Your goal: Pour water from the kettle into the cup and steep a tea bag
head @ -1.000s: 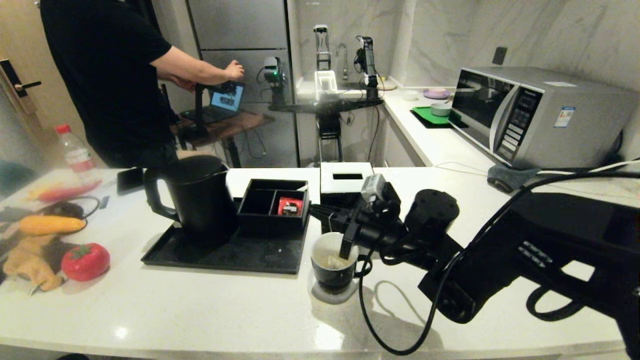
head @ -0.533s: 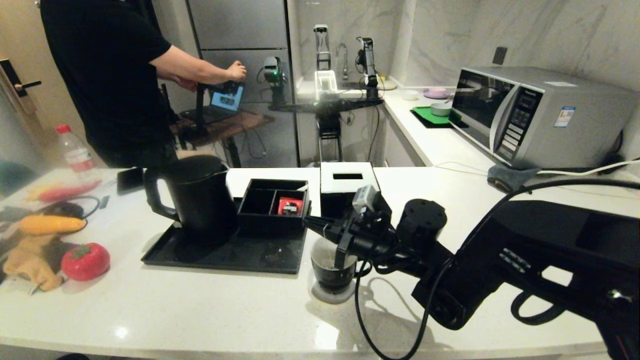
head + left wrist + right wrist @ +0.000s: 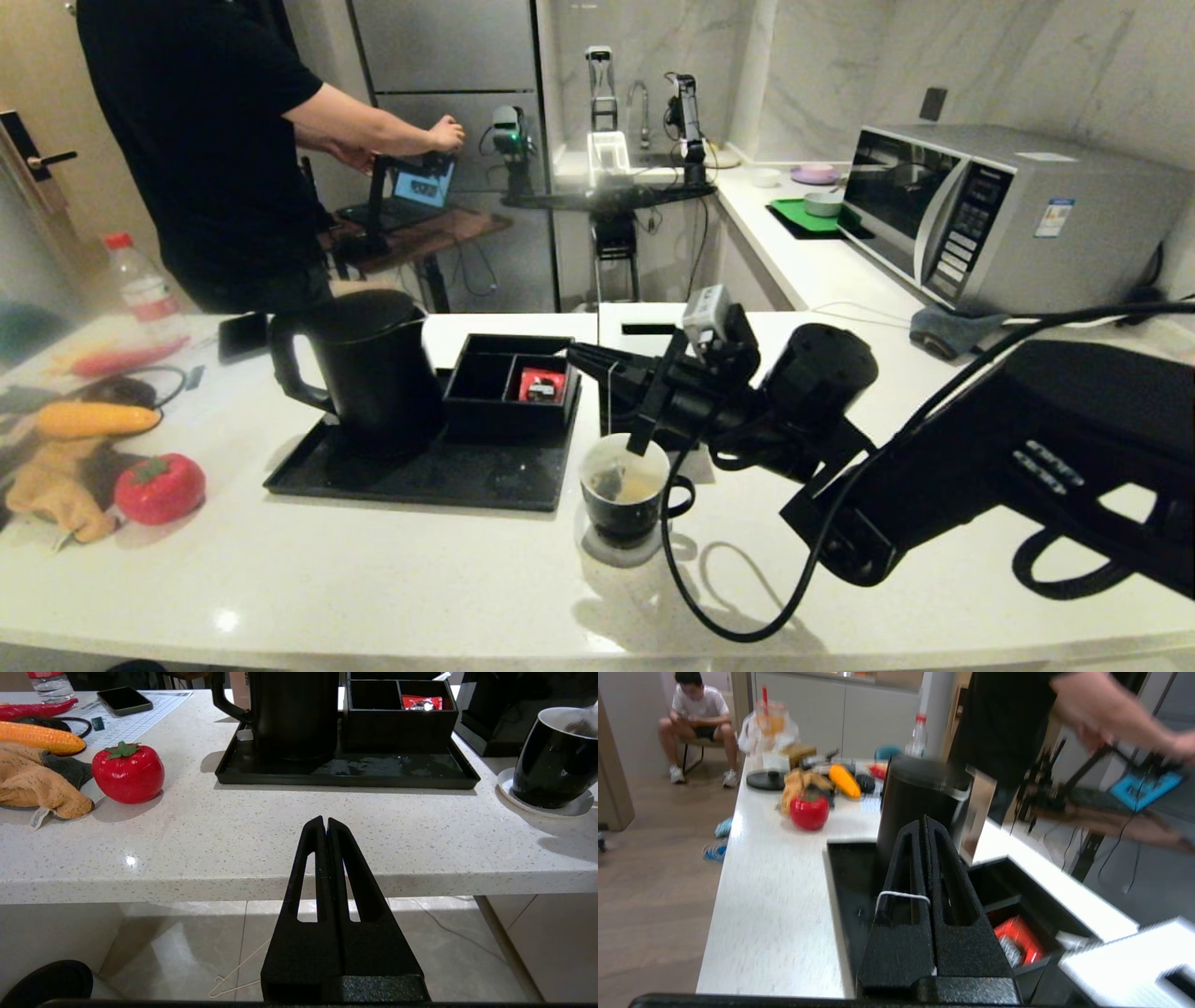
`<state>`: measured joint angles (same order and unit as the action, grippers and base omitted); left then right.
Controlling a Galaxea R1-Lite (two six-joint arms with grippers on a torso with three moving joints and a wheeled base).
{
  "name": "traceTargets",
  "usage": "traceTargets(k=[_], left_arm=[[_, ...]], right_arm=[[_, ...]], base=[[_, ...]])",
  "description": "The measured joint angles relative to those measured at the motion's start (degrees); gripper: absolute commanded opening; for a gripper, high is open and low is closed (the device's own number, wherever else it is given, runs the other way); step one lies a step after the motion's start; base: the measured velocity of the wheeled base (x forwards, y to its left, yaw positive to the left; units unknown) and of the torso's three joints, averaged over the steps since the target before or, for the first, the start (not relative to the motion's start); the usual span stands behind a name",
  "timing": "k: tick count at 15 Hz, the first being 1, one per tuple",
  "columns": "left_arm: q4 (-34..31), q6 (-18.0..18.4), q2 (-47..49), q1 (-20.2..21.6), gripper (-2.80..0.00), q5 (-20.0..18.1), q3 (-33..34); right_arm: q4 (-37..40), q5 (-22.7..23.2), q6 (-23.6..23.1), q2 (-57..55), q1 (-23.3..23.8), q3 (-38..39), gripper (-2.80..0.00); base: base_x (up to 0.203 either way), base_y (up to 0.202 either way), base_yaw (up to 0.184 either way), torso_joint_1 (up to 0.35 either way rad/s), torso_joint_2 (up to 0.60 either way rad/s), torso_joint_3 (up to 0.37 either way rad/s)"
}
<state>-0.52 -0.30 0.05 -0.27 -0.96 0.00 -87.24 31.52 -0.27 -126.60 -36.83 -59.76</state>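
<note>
right pincer [image 3: 583,353] clamped on string, lifted vs 0.5 s ago | tea bag [image 3: 609,482] raised in cup [image 3: 624,495] | we judge dunking underway | left pincer [image 3: 325,823] closed, empty, parked above counter [image 3: 233,835] level

tomato toy [image 3: 159,487] | corn [image 3: 97,419] | microwave [image 3: 1008,217] | black tray [image 3: 420,476] | red packet [image 3: 541,385] | phone [image 3: 242,335]

My right gripper [image 3: 924,826] has matt black fingers with a rough, grainy plastic look, pinched on the thin white string [image 3: 903,895] of the tea bag [image 3: 609,482] — a translucent pouch hanging below it in the glossy black cup [image 3: 624,497] with its smooth white inside. Beyond the fingertips the kettle [image 3: 920,805] looks matt black. The speckled stone-like counter [image 3: 261,830] shines — polished, smooth.
</note>
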Motion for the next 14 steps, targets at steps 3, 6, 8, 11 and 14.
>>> traceTargets(k=[3, 6, 8, 11, 14], left_arm=[[0.01, -0.02, 0.00, 0.00, -2.80, 0.00, 0.00], [-0.01, 0.00, 0.00, 0.00, -2.80, 0.00, 0.00], [-0.02, -0.03, 0.00, 0.00, -2.80, 0.02, 0.00], [0.00, 0.00, 0.00, 0.00, -2.80, 0.00, 0.00], [0.00, -0.02, 0.00, 0.01, -2.80, 0.00, 0.00]], right_arm=[[0.02, 0.02, 0.05, 0.85, 0.26, -0.33, -2.80], [0.02, 0.00, -0.02, 1.07, 0.28, -0.35, -2.80], [0.00, 0.00, -0.04, 1.02, 0.34, -0.22, -2.80], [0.02, 0.00, -0.15, 0.43, 0.36, 0.37, -2.80], [0.02, 0.00, -0.39, -0.86, 0.28, 0.92, -2.80]], base=[[0.000, 0.000, 0.000, 0.000, 0.00, 0.000], [0.000, 0.000, 0.000, 0.000, 0.00, 0.000], [0.000, 0.000, 0.000, 0.000, 0.00, 0.000], [0.000, 0.000, 0.000, 0.000, 0.00, 0.000], [0.000, 0.000, 0.000, 0.000, 0.00, 0.000]])
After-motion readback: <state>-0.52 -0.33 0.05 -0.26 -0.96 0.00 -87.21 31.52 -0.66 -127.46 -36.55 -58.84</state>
